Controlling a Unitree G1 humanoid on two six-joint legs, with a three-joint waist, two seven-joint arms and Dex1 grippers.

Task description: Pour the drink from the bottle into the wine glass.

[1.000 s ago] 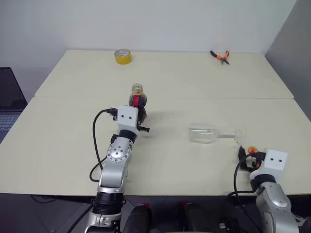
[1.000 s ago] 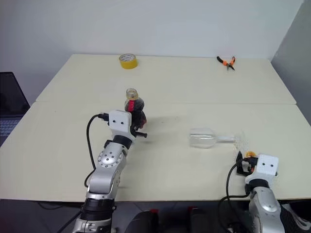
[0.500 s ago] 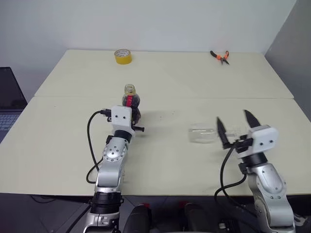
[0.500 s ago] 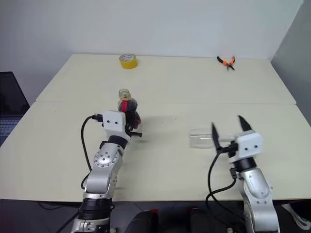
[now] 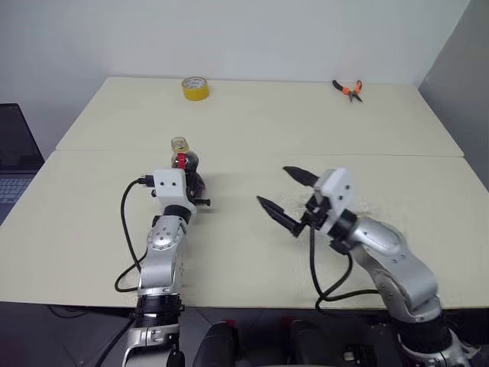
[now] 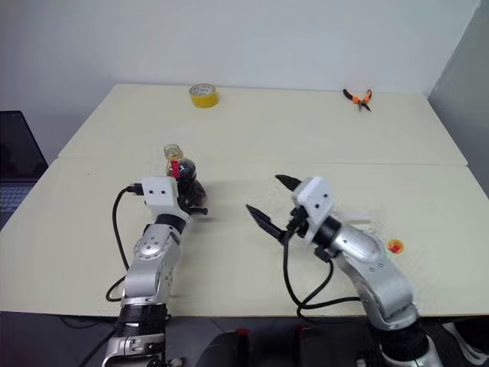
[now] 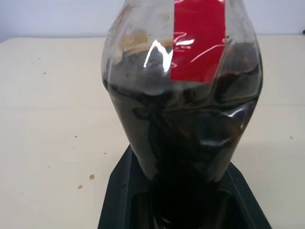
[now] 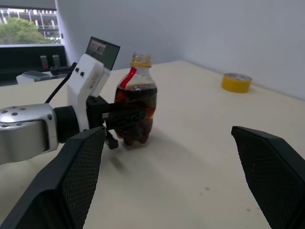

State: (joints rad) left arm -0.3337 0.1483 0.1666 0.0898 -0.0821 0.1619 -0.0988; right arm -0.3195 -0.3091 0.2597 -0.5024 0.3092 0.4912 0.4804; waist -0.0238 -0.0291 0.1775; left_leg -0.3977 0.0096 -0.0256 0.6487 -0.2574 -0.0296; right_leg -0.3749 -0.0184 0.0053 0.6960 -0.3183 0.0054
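Standing upright on the table (image 5: 92,222), the bottle (image 5: 183,164) is clamped at its narrower waist by the left gripper (image 8: 128,119), whose white housing hides most of the lower body in the head views. The drink (image 7: 186,143) looks near black; the neck and top are cut off in the left wrist view. To the bottle's right, well apart, the right gripper (image 5: 286,195) hovers with fingers spread wide, holding nothing. The wine glass is hard to make out behind that arm. Beyond the bottle lies a yellow tape roll (image 5: 194,88), with orange pliers (image 5: 348,89) far right of it.
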